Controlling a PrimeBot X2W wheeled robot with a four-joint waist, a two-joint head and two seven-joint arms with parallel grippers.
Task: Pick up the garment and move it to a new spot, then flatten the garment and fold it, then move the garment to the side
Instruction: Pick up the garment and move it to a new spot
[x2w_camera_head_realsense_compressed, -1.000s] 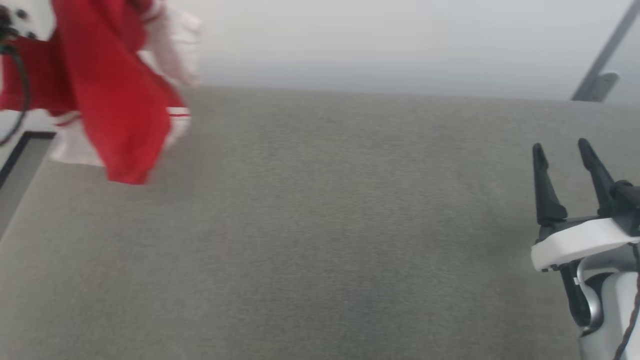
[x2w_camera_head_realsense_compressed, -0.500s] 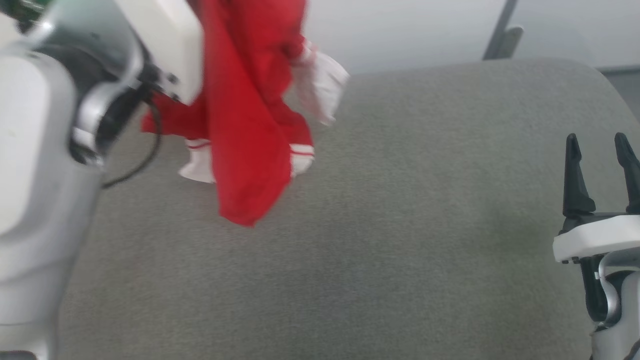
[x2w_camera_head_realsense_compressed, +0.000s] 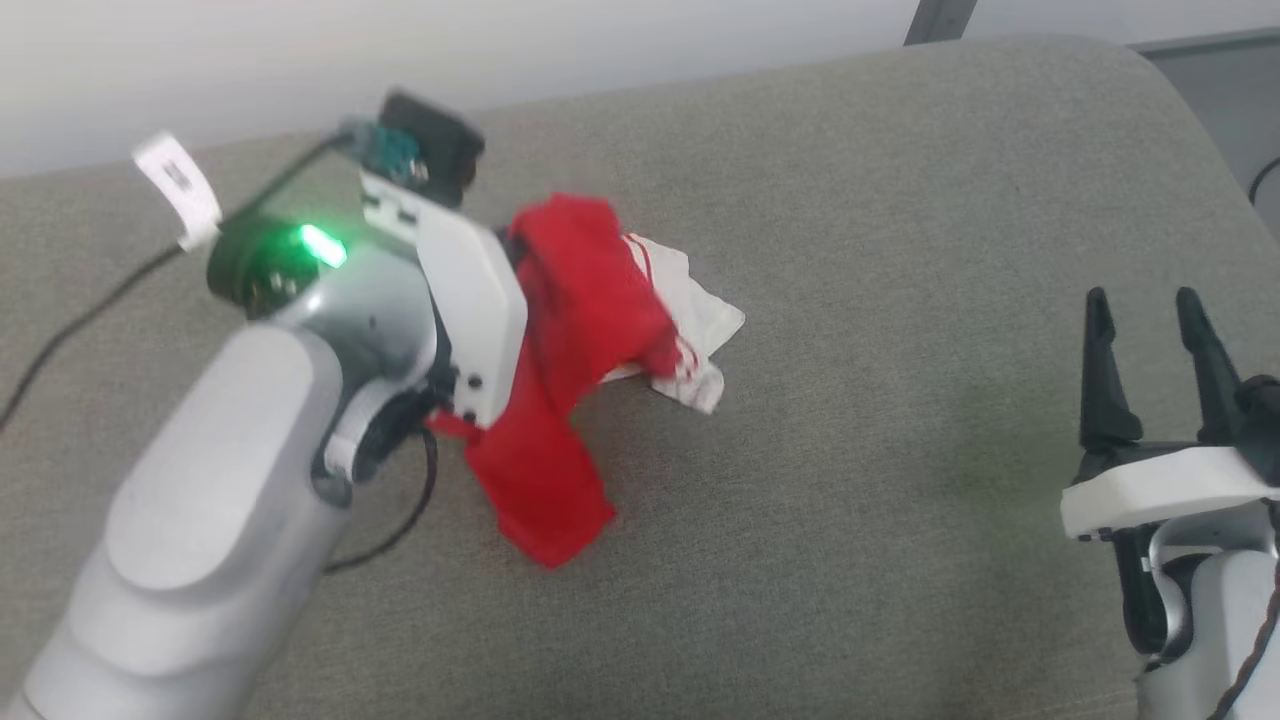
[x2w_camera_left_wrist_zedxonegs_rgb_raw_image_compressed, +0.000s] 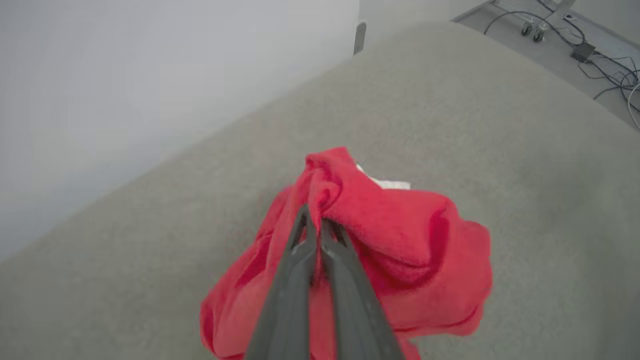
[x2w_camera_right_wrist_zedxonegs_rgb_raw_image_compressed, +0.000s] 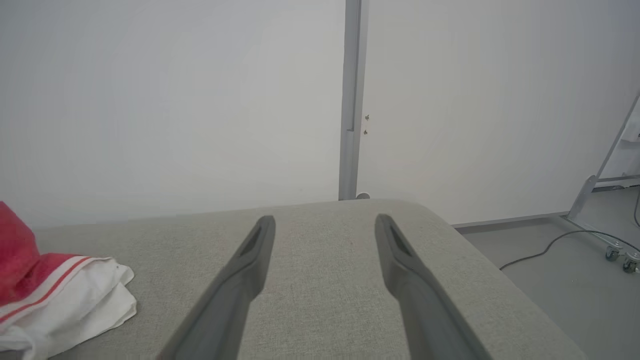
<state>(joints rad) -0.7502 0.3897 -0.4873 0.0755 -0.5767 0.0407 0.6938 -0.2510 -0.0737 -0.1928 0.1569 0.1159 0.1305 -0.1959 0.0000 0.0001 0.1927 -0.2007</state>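
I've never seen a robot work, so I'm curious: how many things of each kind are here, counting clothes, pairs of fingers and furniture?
Garments: 1, the garment, red and white.
Pairs of fingers: 2, the left gripper shut on the garment, the right gripper open.
Padded surfaces: 1, the grey surface.
Total: 4.

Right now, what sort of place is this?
Likely a robot test lab, not a home: bare white walls, a grey cloth-covered table, and loose cables by wheeled stands on the floor.
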